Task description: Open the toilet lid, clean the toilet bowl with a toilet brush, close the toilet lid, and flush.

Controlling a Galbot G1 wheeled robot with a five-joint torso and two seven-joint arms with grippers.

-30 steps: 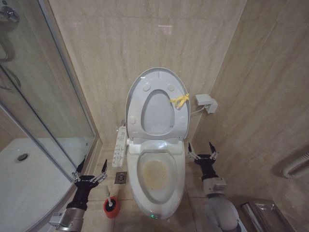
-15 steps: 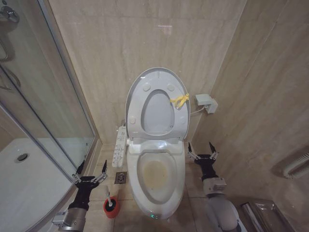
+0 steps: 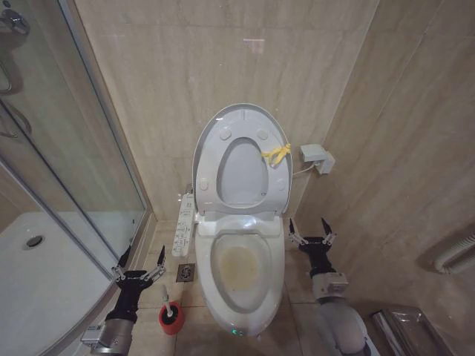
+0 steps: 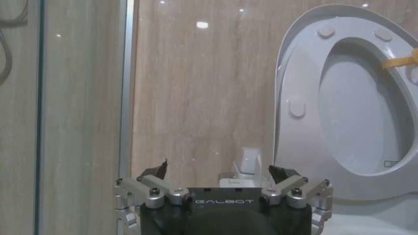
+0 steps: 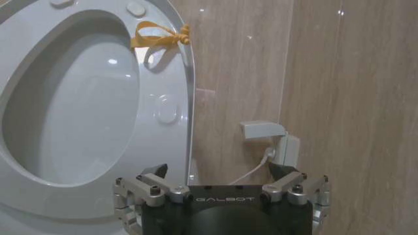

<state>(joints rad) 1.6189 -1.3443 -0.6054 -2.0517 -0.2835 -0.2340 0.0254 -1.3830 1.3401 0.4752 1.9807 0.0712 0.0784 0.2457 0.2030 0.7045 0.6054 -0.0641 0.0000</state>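
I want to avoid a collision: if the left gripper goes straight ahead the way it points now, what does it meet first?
Probably the tiled wall. The open left gripper aims between the shower glass and the raised toilet lid. A small white fitting sits low in that line and may come first; depth is unclear.

I see beige marbled wall tiles [image 3: 171,81] meeting in a far corner, right. At left, a glass shower screen [image 3: 67,141] encloses a white shower tray [image 3: 44,289]. A floor drain [image 3: 185,273] sits in the tiled floor [image 3: 297,285]; a white wall box [image 3: 318,158] hangs at right.
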